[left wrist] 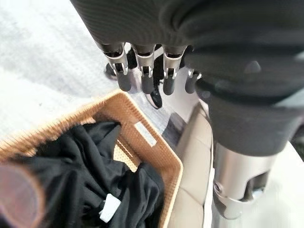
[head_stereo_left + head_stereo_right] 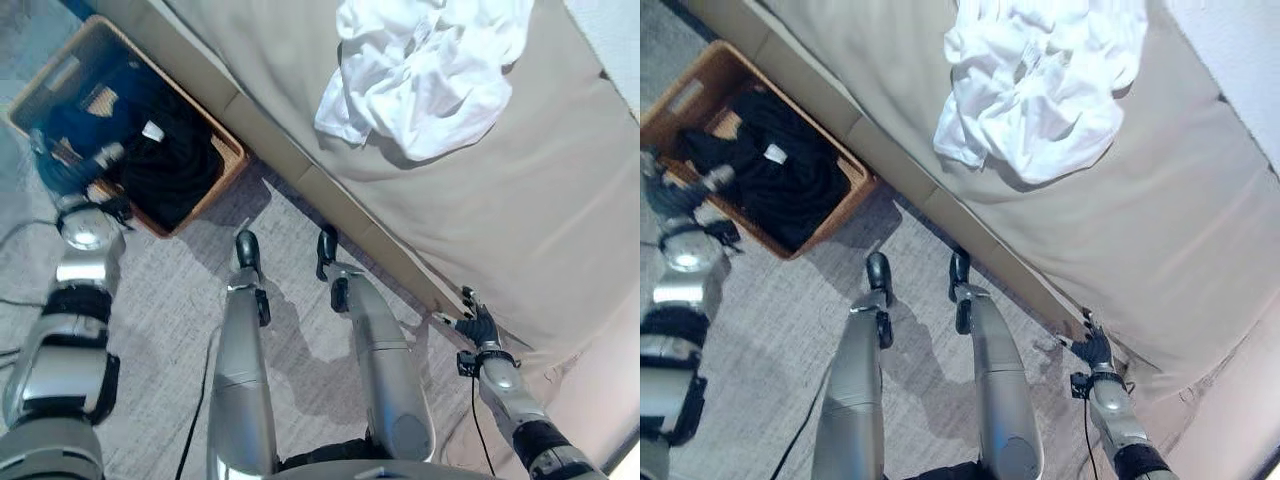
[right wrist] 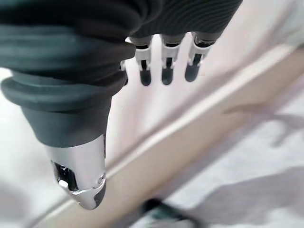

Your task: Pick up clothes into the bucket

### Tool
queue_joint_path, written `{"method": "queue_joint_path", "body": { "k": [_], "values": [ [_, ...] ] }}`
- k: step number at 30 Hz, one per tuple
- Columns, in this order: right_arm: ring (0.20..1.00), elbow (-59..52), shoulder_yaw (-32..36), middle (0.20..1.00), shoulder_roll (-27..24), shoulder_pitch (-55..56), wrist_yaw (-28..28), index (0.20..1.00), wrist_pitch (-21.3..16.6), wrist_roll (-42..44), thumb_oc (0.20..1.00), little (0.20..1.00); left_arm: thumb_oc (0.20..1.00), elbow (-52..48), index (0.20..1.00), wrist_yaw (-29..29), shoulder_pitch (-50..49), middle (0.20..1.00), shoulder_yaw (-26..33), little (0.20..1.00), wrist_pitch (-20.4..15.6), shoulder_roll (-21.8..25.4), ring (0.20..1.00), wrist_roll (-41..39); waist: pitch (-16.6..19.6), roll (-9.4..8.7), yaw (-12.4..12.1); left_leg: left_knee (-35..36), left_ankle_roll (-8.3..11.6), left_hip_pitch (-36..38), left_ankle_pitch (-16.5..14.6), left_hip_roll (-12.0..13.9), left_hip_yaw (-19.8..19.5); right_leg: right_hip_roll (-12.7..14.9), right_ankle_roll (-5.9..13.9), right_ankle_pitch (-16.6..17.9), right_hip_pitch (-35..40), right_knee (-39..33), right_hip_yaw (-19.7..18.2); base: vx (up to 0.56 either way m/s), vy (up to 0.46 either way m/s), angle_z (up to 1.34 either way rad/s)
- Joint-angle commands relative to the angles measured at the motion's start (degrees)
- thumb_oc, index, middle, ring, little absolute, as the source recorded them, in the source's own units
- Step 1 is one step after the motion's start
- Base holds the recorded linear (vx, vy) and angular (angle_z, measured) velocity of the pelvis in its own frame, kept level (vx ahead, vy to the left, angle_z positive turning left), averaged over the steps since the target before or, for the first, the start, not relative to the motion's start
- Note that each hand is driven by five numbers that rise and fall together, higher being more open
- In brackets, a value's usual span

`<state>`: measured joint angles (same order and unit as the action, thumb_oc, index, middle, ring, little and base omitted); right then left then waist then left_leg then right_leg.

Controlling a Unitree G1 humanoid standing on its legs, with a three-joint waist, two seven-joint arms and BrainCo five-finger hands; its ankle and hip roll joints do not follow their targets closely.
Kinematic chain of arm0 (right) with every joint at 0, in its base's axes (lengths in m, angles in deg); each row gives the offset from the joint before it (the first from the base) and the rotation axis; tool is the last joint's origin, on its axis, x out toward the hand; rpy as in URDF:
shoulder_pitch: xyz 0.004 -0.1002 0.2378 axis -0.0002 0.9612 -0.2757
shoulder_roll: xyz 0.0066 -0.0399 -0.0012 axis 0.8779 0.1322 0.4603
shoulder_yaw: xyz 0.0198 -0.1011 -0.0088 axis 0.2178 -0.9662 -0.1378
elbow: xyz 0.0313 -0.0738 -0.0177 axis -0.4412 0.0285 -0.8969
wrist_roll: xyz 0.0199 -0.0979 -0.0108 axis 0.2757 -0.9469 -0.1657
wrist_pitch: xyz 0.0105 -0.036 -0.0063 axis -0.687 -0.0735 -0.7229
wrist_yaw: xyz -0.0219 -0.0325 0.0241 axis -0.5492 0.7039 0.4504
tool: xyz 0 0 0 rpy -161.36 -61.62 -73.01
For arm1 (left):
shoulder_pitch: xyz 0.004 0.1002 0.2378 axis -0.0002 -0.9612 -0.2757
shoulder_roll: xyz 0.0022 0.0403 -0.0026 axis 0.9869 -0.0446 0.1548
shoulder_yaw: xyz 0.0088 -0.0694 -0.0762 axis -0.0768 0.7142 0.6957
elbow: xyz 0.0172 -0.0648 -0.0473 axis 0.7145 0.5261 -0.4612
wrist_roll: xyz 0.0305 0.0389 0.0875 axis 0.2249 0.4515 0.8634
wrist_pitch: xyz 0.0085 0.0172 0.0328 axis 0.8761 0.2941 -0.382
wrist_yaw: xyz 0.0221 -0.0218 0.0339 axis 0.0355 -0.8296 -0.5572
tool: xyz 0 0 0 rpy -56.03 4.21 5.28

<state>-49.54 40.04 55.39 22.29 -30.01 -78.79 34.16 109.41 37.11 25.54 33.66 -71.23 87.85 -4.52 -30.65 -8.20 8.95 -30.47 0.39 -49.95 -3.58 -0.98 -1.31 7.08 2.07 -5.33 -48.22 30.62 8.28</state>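
Note:
A brown wicker basket (image 2: pixel 228 158) stands on the floor by the bed's side, with black clothes (image 2: pixel 175 170) piled inside. A crumpled white garment (image 2: pixel 420 70) lies on the beige bed. My left hand (image 2: pixel 70 180) hovers over the basket's near corner, fingers (image 1: pixel 142 71) straight and holding nothing; the basket rim (image 1: pixel 156 147) and the black clothes (image 1: pixel 95 166) show just past them. My right hand (image 2: pixel 478 325) hangs at the bed's lower edge, away from the white garment, fingers (image 3: pixel 164 66) straight and empty.
The bed (image 2: pixel 520 200) with its beige sheet runs diagonally across the upper right, its padded side rail (image 2: pixel 300 165) next to the basket. Grey carpet (image 2: pixel 170 300) covers the floor between basket and bed.

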Motion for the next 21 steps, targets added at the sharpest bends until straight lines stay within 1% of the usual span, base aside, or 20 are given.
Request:
{"method": "queue_joint_path", "body": {
  "k": [1, 2, 4, 5, 6, 8, 9, 10, 12, 13, 16, 18, 19, 20, 21],
  "values": [
    [1.0, -6.6, 0.4, 1.0, -5.7, -1.2, 2.3, 1.0, -3.1, -4.6, 1.0, 1.0, 1.0, -2.8, 1.0, -1.2, -4.1, 1.0, 2.4, 1.0, -3.9, -2.9, 1.0, 4.7, 0.9, 2.34, -2.6, 0.3, 0.01, 6.3, -4.6, 0.2, 0.0, 3.2, 5.0, 2.7, 5.7, -5.7, -0.4, -0.07, 0.009, -0.05],
    [1.0, -9.6, 0.3, 1.0, -7.1, -2.3, 3.1, 1.0, -3.5, -7.4, 1.0, 1.0, 1.0, -3.8, 1.0, -0.6, -6.3, 1.0, 2.6, 1.0, -4.4, -4.8, 1.0, 5.4, 0.9, 2.7, -2.8, 2.3, -0.16, 7.1, -2.1, 0.0, 0.6, 3.5, 4.55, 4.7, 6.5, -7.2, 0.0, -0.06, 0.002, -0.03],
    [1.0, -13.9, 0.6, 1.0, -8.6, -4.0, 3.7, 1.0, -4.0, -9.7, 1.0, 1.0, 1.0, -4.4, 1.0, 2.3, -10.1, 1.0, 2.0, 1.0, -5.2, -7.5, 1.0, 5.5, 0.9, 3.79, -3.2, 5.4, 0.02, 11.3, -1.1, -0.3, 0.7, 3.5, 4.55, 5.0, 10.2, -9.0, -0.1, 0.0, -0.014, -0.01],
    [1.0, -19.3, 0.9, 1.0, -9.8, -5.1, 3.5, 1.0, -4.5, -12.0, 1.0, 1.0, 1.0, -4.1, 1.0, 5.2, -12.5, 1.0, 1.4, 1.0, -5.6, -10.1, 1.0, 5.3, 0.9, 4.76, -3.5, 8.5, 0.18, 15.4, -0.2, -0.4, 0.8, 3.2, 4.46, 5.0, 13.7, -10.3, -0.1, 0.04, -0.025, 0.0],
    [1.0, -19.4, 0.9, 1.0, -9.8, -5.0, 3.5, 1.0, -4.4, -12.0, 1.0, 1.0, 1.0, -4.1, 1.0, 5.2, -12.5, 1.0, 1.4, 1.0, -5.6, -10.1, 1.0, 5.3, 0.9, 4.77, -3.5, 8.7, 0.18, 15.6, -0.2, -0.4, 0.8, 3.3, 4.46, 5.0, 13.9, -10.4, -0.1, 0.06, -0.032, -0.01],
    [1.0, -23.2, 1.1, 1.0, -10.7, -6.2, 3.3, 1.0, -4.2, -14.5, 1.0, 1.0, 1.0, -3.7, 1.0, 8.0, -15.2, 1.0, 0.2, 1.0, -6.0, -13.2, 1.0, 4.7, 0.9, 5.91, -3.9, 12.2, 0.5, 20.1, 0.9, -0.5, 0.4, 3.1, 4.46, 4.9, 17.7, -12.0, 0.3, 0.06, -0.072, -0.01],
    [1.0, -25.3, 1.1, 1.0, -11.0, -7.5, 3.4, 1.0, -4.3, -15.8, 1.0, 1.0, 1.0, -3.8, 1.0, 9.9, -17.0, 1.0, -1.6, 1.0, -6.3, -15.4, 1.0, 5.6, 1.8, 6.68, -4.4, 14.6, 0.84, 22.3, 1.9, -0.4, 0.0, 3.1, 4.4, 4.7, 19.5, -12.8, 0.6, 0.1, -0.113, 0.06],
    [1.0, -25.7, 1.2, 1.0, -11.2, -8.4, 3.3, 1.0, -4.1, -17.1, 1.0, 1.0, 1.0, -3.9, 1.0, 10.6, -18.3, 1.0, -2.7, 1.0, -6.3, -17.5, 1.0, 5.9, 2.4, 7.43, -4.7, 17.0, 1.0, 24.6, 2.8, -0.5, -0.4, 3.1, 4.36, 4.6, 21.2, -13.5, 1.2, 0.1, -0.112, 0.12],
    [1.0, -27.4, 1.7, 1.0, -11.3, -9.4, 3.8, 1.0, -3.4, -19.6, 1.0, 1.0, 1.0, -4.3, 1.0, 12.9, -20.6, 1.0, -4.5, 1.0, -6.7, -20.1, 1.0, 6.7, 3.5, 8.47, -5.1, 20.6, 1.46, 27.8, 4.1, -0.5, -0.9, 3.1, 4.22, 4.2, 23.8, -14.6, 2.1, 0.09, -0.113, 0.21],
    [1.0, -27.2, 1.6, 1.0, -11.1, -10.3, 4.2, 1.0, -3.3, -20.9, 1.0, 1.0, 1.0, -2.5, 1.0, 13.5, -21.2, 1.0, -4.7, 1.0, -6.5, -21.8, 1.0, 6.4, 4.2, 8.92, -5.6, 22.1, 1.56, 29.2, 4.6, -0.5, -1.5, 3.0, 4.12, 3.9, 24.9, -15.0, 2.5, 0.11, -0.136, 0.32],
    [1.0, -25.9, 1.0, 1.0, -12.7, -15.0, 6.6, 1.0, -1.5, -27.6, 1.0, 1.0, 1.0, 2.1, 1.0, 15.0, -24.0, 1.0, -6.6, 1.0, -5.6, -25.5, 1.0, 7.6, 6.2, 10.31, -7.2, 26.4, 1.89, 32.8, 6.6, 0.1, -2.2, 2.8, 3.91, 3.2, 27.8, -15.8, 3.9, 0.09, -0.122, 0.26],
    [1.0, -23.5, 0.5, 1.0, -14.1, -18.0, 8.5, 1.0, 0.1, -31.8, 1.0, 1.0, 1.0, 4.2, 1.0, 16.2, -25.5, 1.0, -8.8, 1.0, -5.3, -26.5, 1.0, 9.6, 7.4, 11.17, -7.8, 28.4, 1.95, 34.0, 7.5, 0.3, -2.7, 2.7, 3.78, 2.9, 28.3, -15.9, 4.3, 0.07, -0.087, 0.14],
    [1.0, -21.9, 0.1, 1.0, -14.9, -19.7, 9.7, 1.0, 1.0, -33.8, 1.0, 1.0, 1.0, 5.2, 1.0, 16.6, -26.3, 1.0, -10.0, 1.0, -4.8, -26.9, 1.0, 11.0, 7.8, 11.61, -8.3, 29.2, 2.09, 34.9, 7.8, 0.4, -2.9, 2.7, 3.69, 2.3, 28.6, -15.2, 4.6, 0.06, -0.082, 0.15],
    [1.0, -18.5, -0.6, 1.0, -15.4, -22.4, 11.6, 1.0, 1.7, -35.3, 1.0, 1.0, 1.0, 6.7, 1.0, 17.1, -26.5, 1.0, -12.1, 1.0, -4.5, -27.1, 1.0, 13.7, 8.3, 12.18, -8.7, 30.0, 2.12, 35.1, 8.4, 0.4, -3.2, 2.5, 3.67, 2.3, 28.7, -15.2, 4.7, 0.07, -0.065, 0.13],
    [1.0, -12.2, -2.2, 1.0, -16.2, -28.1, 13.4, 1.0, 3.3, -36.4, 1.0, 1.0, 1.0, 7.1, 1.0, 19.6, -26.8, 1.0, -18.4, 1.0, -4.2, -26.0, 1.0, 21.7, 8.7, 13.02, -9.1, 31.0, 2.09, 35.9, 8.5, 0.3, -3.4, 2.6, 3.6, 1.0, 28.2, -13.7, 4.5, 0.03, -0.031, 0.13]
  ]
}}
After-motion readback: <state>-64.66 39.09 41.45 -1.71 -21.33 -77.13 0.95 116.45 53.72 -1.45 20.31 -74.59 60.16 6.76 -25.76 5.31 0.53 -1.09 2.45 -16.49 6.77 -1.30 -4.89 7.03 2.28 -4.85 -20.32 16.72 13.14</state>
